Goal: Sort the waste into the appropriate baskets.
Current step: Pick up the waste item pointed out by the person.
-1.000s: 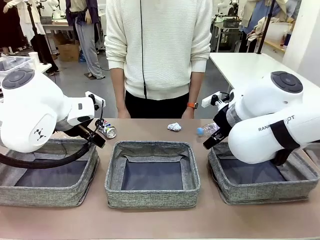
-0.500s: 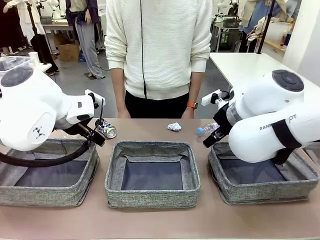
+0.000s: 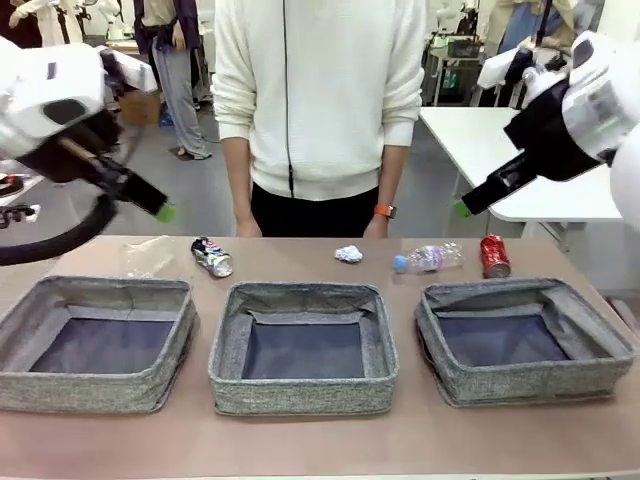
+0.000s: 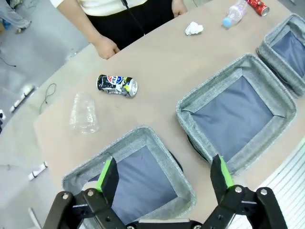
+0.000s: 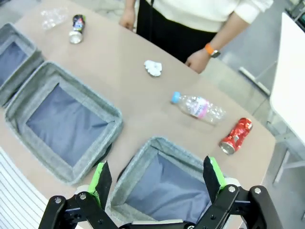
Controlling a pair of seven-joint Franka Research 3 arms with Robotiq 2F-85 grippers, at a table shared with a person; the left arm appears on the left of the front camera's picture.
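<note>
Grey woven-fabric baskets (image 3: 300, 291) sit three in a row on the brown table (image 3: 300, 440), and all three look empty. All the waste lies in a line behind them, on the side where the person (image 3: 320, 100) stands. From the robot's left to its right come the clear plastic cup (image 3: 150, 256), the dark blue and white printed can (image 3: 212, 258), the small white paper wad (image 3: 348, 254), the clear plastic bottle with a blue cap (image 3: 428, 259) and the red metal can (image 3: 494, 256). The left gripper (image 4: 163, 174) hangs high up on the left side, jaws wide apart, with nothing in them. The right gripper (image 5: 157, 176) hangs high up on the right side, also wide apart and holding nothing. The cup and the printed can are nearer the left gripper. The bottle and the red can are nearer the right one. The bottle lies on its side, long way along the row, cap toward the middle, so I think the fingers should close across it.
</note>
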